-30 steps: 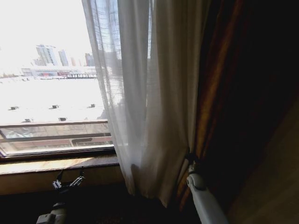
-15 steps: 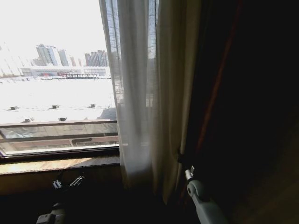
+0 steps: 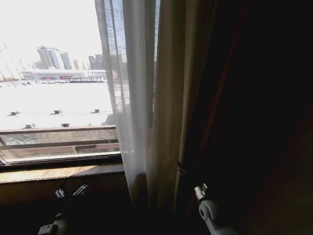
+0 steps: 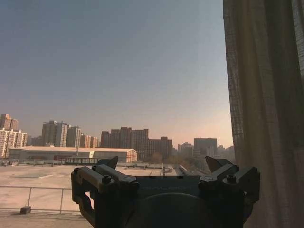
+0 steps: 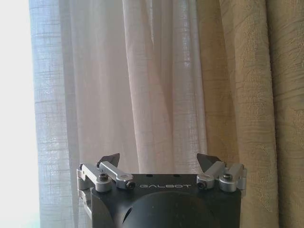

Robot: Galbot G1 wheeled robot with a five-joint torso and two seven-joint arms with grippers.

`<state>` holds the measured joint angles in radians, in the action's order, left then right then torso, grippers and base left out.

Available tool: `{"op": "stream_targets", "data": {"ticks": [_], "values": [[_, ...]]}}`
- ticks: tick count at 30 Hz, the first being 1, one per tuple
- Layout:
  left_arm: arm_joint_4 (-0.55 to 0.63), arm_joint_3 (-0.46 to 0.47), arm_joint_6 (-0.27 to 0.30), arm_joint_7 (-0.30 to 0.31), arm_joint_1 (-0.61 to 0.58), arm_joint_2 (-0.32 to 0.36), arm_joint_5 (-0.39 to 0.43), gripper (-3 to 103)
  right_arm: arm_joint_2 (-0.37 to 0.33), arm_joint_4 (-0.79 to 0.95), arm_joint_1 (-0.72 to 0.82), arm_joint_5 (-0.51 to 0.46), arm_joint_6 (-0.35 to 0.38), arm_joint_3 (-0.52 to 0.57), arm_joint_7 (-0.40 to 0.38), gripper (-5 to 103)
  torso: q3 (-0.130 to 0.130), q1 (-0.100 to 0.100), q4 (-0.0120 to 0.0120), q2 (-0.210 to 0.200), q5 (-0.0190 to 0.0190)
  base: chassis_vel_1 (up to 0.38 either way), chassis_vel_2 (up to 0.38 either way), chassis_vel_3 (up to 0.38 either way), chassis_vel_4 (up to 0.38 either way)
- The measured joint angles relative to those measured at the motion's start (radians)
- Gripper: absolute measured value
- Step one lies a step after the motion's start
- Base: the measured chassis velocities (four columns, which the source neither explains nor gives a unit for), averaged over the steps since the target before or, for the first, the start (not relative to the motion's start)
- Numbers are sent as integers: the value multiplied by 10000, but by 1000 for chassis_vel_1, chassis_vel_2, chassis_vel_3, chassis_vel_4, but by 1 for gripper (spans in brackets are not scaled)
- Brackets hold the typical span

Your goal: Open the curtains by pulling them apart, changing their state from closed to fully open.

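The curtains (image 3: 142, 107) hang bunched at the right side of the window, pleats running straight up and down, above the right end of the windowsill (image 3: 58, 171); the glass to the left is already bare. The right tool (image 5: 157, 160), low beside the fabric's lower hem, has its jaws spread wide and empty, facing the white panel straight ahead with a heavier tan drape (image 5: 247, 95) alongside. The left tool (image 4: 161, 164), also wide and empty, waits below the sill, the curtain off to its side. The right arm is nearer.
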<state>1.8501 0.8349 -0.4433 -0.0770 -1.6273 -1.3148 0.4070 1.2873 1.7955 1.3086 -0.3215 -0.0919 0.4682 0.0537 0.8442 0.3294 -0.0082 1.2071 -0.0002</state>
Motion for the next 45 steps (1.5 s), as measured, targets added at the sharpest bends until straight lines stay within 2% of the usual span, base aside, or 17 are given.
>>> {"op": "stream_targets", "data": {"ticks": [6,25,30,33,36,39,45], "values": [[0,0,0,0,0,0,0,100,-6,154,166,99,-89,61,97,100,0,0,0,0,0,42,41,-35,-42],[0,1,0,0,0,0,1,100,-138,6,91,97,-281,115,464,100,1,1,1,0,-4,250,238,-249,-243],[0,2,0,0,0,0,0,100,-60,-343,-199,-36,-825,-59,200,100,0,0,2,0,6,338,378,-349,-366],[0,3,0,0,0,0,0,100,-36,-444,-279,-1,-959,-112,203,100,0,0,1,0,-3,301,328,-331,-328],[0,7,0,11,0,2,0,100,-11,-549,-357,43,-999,-115,523,100,0,0,4,0,-8,205,157,-207,-166],[-1,8,0,16,0,2,0,100,22,-667,-406,115,-956,-64,1249,100,0,0,3,0,-5,94,31,-43,-78],[0,-2,0,7,0,-4,1,100,132,-818,-528,54,-892,-287,1225,100,1,0,-1,0,9,-22,-4,21,3]]}}
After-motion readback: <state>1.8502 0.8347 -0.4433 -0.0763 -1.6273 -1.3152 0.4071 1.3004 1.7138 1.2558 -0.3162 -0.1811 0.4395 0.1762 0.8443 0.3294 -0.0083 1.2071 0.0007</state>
